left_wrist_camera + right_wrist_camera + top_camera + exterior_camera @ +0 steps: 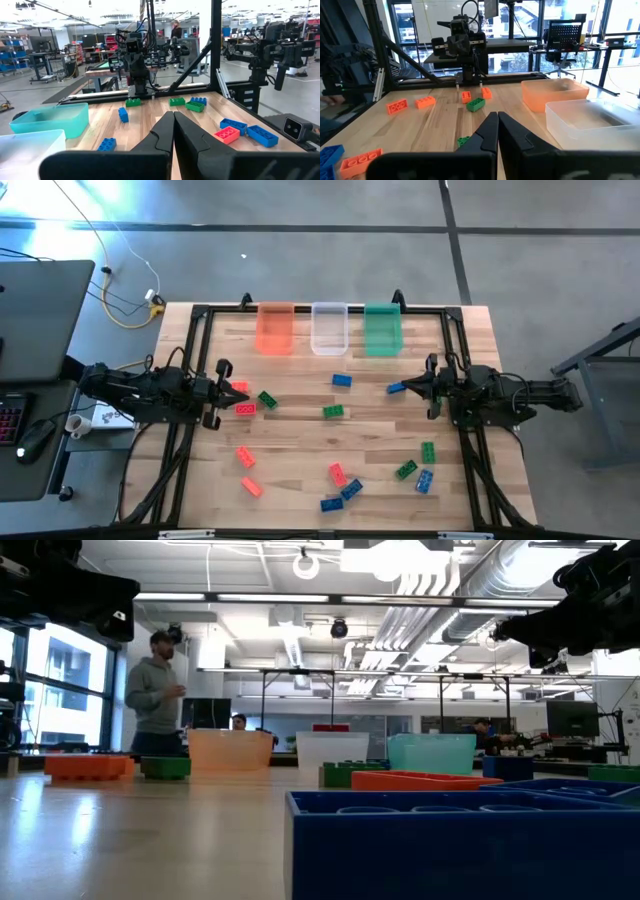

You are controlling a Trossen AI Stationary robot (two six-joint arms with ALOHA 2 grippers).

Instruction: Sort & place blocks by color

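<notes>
Green, red-orange and blue blocks lie scattered flat on the wooden table (pixel 300 440). Two red-orange blocks (pixel 241 397) and a green block (pixel 267 399) lie by my left gripper (pixel 228 391). A blue block (pixel 396 388) lies by my right gripper (pixel 408 387). More blocks cluster near the front, among them a red-orange one (pixel 338 474) and a blue one (pixel 424 480). Both grippers are shut, point level toward the table's middle, above its surface, and hold nothing. The shut fingers show in the left wrist view (pixel 173 120) and the right wrist view (pixel 497 120).
Three tubs stand in a row at the far edge: orange (pixel 275 328), clear (pixel 329 328), green (pixel 382 328). A black frame (pixel 200 320) rims the table. A desk with a laptop (pixel 40 300) stands to the left. A person (pixel 155 690) stands in the room beyond.
</notes>
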